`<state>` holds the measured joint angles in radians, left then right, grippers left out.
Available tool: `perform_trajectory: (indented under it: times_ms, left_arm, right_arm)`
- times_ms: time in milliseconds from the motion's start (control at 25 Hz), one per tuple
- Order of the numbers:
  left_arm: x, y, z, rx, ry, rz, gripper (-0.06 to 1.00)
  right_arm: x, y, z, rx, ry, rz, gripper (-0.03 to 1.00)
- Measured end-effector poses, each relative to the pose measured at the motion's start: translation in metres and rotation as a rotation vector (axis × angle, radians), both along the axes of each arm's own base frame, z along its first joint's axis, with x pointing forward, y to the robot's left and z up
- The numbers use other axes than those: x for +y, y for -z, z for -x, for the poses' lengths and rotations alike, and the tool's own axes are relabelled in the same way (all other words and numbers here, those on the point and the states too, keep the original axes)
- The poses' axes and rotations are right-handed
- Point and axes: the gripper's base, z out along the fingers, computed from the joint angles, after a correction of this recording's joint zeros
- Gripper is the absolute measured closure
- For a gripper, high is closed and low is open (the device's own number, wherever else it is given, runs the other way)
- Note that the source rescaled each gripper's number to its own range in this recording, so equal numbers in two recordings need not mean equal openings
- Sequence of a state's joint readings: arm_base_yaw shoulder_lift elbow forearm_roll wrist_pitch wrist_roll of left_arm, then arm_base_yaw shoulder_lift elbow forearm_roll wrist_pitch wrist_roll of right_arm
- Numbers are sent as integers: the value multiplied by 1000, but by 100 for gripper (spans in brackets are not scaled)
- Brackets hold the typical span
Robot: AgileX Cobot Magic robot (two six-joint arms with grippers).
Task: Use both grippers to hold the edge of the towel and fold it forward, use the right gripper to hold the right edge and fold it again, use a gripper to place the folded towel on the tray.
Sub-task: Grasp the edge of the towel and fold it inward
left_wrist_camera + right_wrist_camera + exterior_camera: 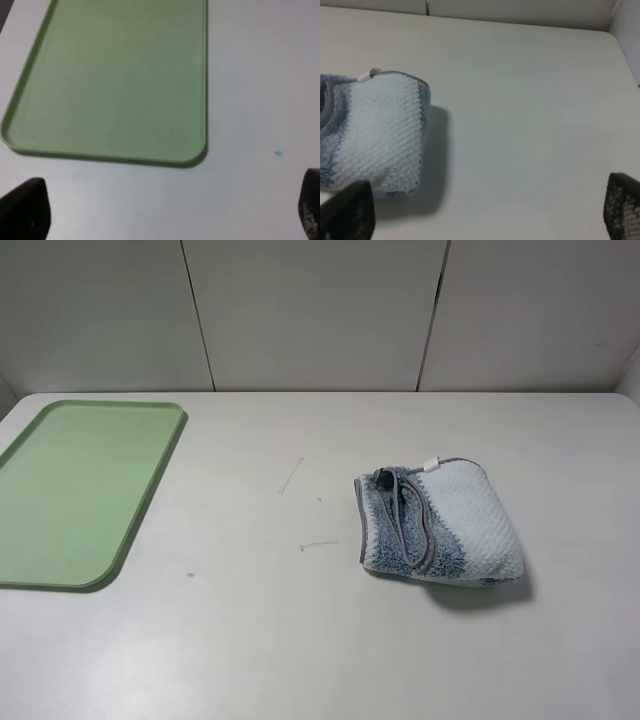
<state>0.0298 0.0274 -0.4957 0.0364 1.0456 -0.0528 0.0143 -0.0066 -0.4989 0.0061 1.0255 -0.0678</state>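
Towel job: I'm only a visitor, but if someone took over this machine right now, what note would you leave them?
Left gripper: open, empty, over the table near a corner of the tray.
Right gripper: open, empty, near the towel, not touching it.
Towel: bunched and doubled over on the table, well right of the tray.
Tray: nothing on it in view.
Done: nothing certain; I cannot tell whether the bundle is a proper fold.
Left: tidy the folds if needed, then put the towel on the tray.
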Motion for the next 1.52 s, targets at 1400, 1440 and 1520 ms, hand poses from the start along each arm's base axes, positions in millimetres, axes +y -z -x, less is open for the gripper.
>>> perform_trajectory:
  times_ms: [1400, 1440, 1520]
  left_arm:
    - [-8, -21, -27, 134, 54, 92, -5]
    - [-9, -24, -34, 160, 62, 100, -5]
    - [-11, -31, -49, 205, 92, 112, -5]
  right_arm:
    - [0, 0, 0, 0, 0, 0, -3]
    - [0, 0, 0, 0, 0, 0, -3]
    - [0, 0, 0, 0, 0, 0, -3]
